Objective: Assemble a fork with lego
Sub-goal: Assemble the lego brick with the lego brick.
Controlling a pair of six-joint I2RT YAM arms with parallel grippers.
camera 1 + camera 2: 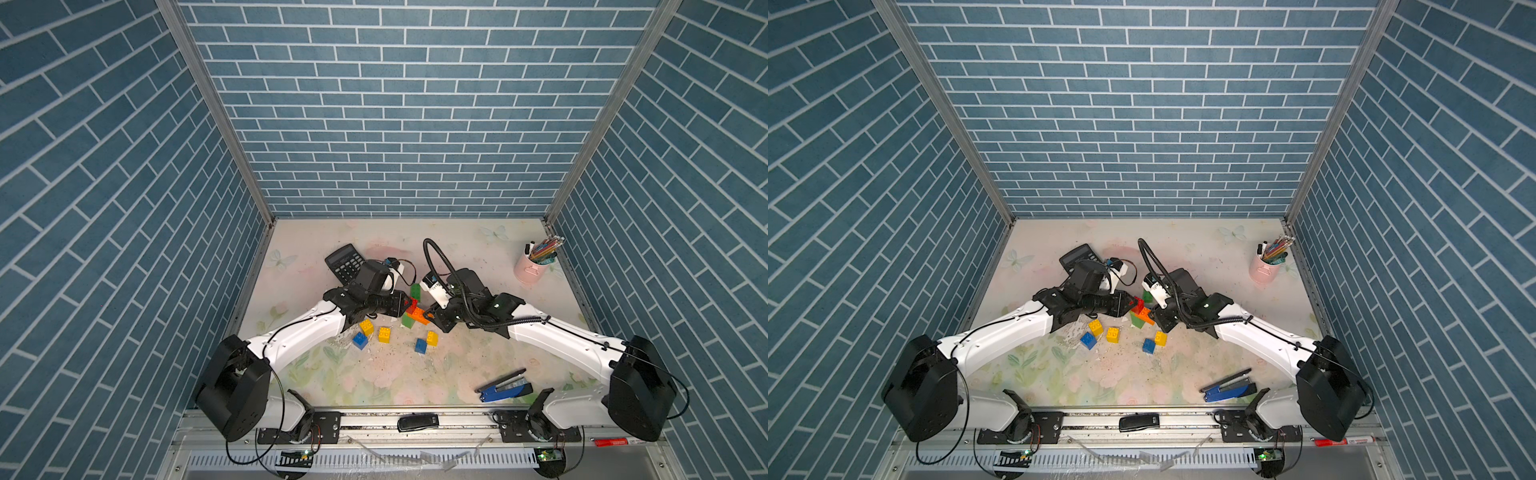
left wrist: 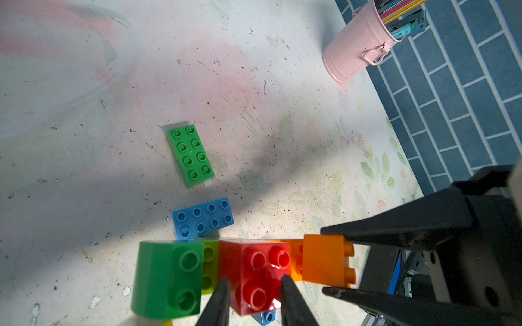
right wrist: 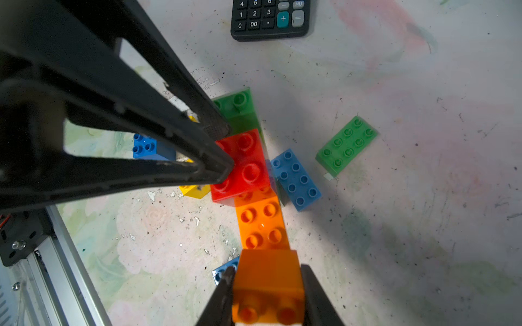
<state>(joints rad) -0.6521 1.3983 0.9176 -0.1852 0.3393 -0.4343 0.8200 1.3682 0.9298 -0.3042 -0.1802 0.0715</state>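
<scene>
Mostly hidden from above: left hand (image 2: 254, 279) tight on red brick (image 2: 248, 254), right hand (image 3: 267, 269) tight on orange brick (image 3: 268, 282).

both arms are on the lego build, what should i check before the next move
1. left gripper shut on the red square plastic brick: ok.
2. right gripper shut on the orange square plastic brick at the build's other end: ok.
3. Red brick fully seated on the orange oblong plastic brick: cannot tell.
4. Spare green oblong plastic brick and blue oblong plastic brick lying studs up on the table: ok.
5. Fork shape with prongs finished: not ok.
</scene>
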